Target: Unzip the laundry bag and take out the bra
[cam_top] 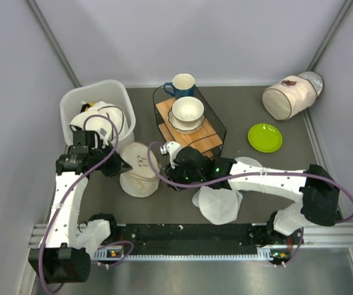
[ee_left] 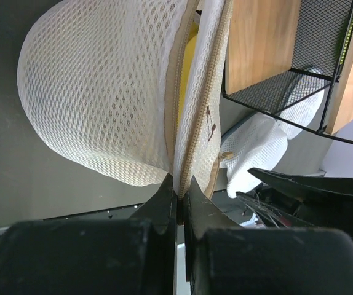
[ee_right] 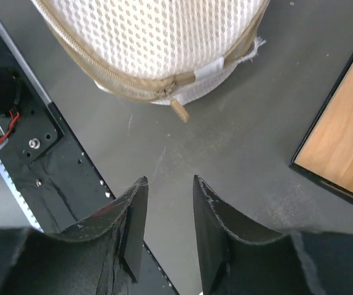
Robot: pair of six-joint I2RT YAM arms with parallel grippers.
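Observation:
The laundry bag (cam_top: 138, 171) is a round cream mesh pouch lying left of centre on the table. My left gripper (ee_left: 181, 186) is shut on its zippered rim (ee_left: 192, 138), at the pouch's left side (cam_top: 123, 166) in the top view. Above that grip the zip gapes a little, and something yellow (ee_left: 189, 58) shows inside. My right gripper (ee_right: 169, 182) stands open with nothing between its fingers, a short way from the bag (ee_right: 158, 37) and its tan zip pull (ee_right: 179, 110). In the top view the right gripper (cam_top: 165, 175) is at the pouch's right side. The bra is in view under the right arm.
A white basket (cam_top: 72, 107) stands at the back left. A wire rack (cam_top: 216, 123) with a wooden board, a bowl (cam_top: 187, 110) and a blue mug (cam_top: 182, 83) is behind the bag. Further right lie a green plate (cam_top: 265, 137) and a white cylinder bag (cam_top: 287, 95). The bra's white cups lie under the right arm.

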